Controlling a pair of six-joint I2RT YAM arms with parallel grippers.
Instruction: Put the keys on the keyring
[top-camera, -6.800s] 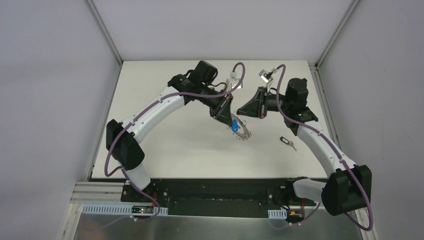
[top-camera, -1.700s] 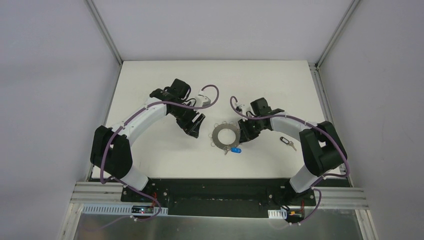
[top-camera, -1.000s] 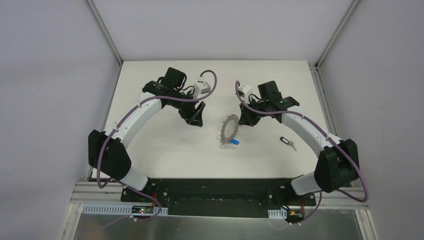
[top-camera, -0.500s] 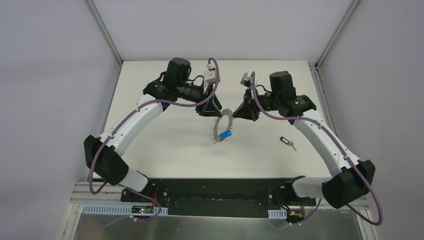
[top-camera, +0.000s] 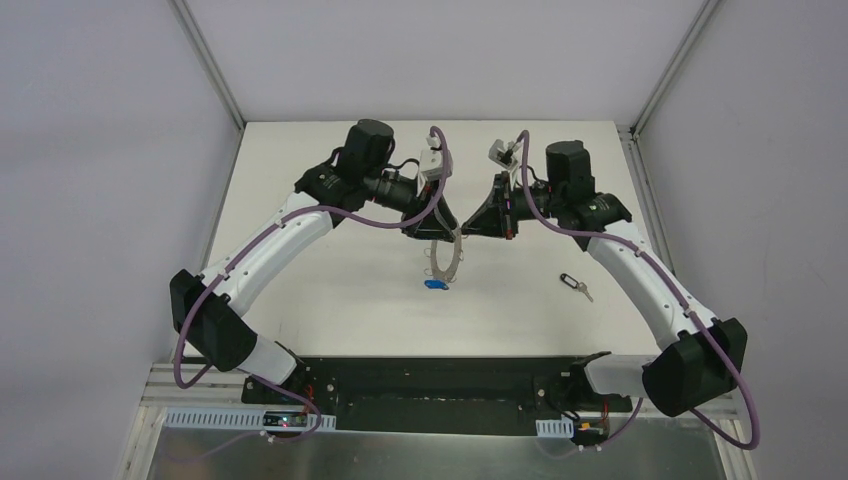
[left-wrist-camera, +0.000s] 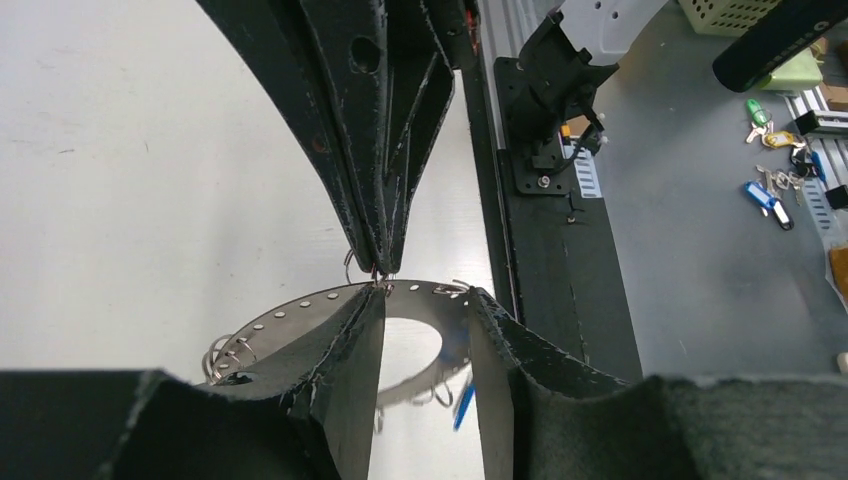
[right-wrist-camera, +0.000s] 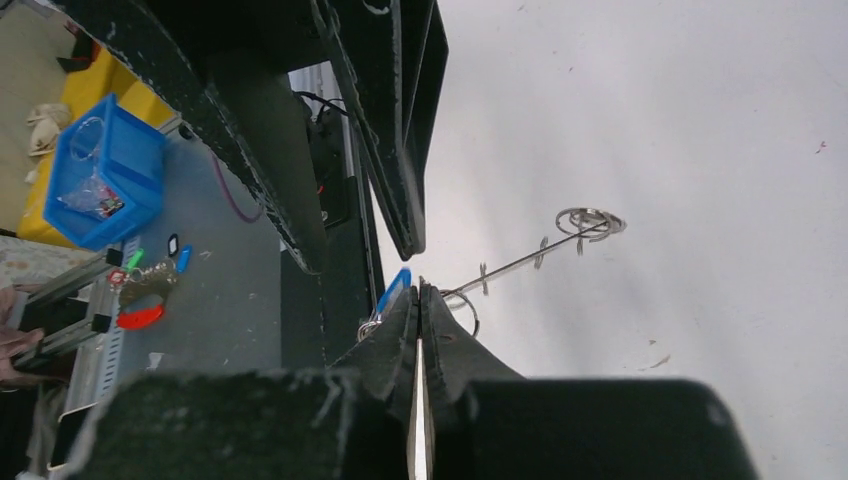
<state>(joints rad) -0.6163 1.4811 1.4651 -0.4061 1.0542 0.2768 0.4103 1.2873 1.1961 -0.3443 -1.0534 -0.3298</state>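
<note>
Pinching the keyring (left-wrist-camera: 290, 328): the right gripper (right-wrist-camera: 420, 292) was clamped tight on the rim, its two fingers pressed together with the metal edge caught at their tips.
Left tool: the left gripper (left-wrist-camera: 425, 297) had its jaws partly apart, one finger on each side of the keyring's upper arc; whether the pads touched the metal could not be told.
Keyring position: it was raised above the table (top-camera: 330, 290) near the middle, between the two grippers. It was tilted on edge and hung downward from the pinch.
Keyring detail: small wire loops and a row of punched holes showed along its outer edge.
Blue key (top-camera: 434, 284): it hung at the lowest part of the keyring, with its blue head clear of both sets of fingers.
Black key (top-camera: 574, 285): it lay flat on the table to the right, well apart from the keyring and just beside the right forearm in the overhead view. Neither gripper touched it.
Arms: both reached in toward the middle, wrists facing each other, and their fingertips almost met at the keyring.
</note>
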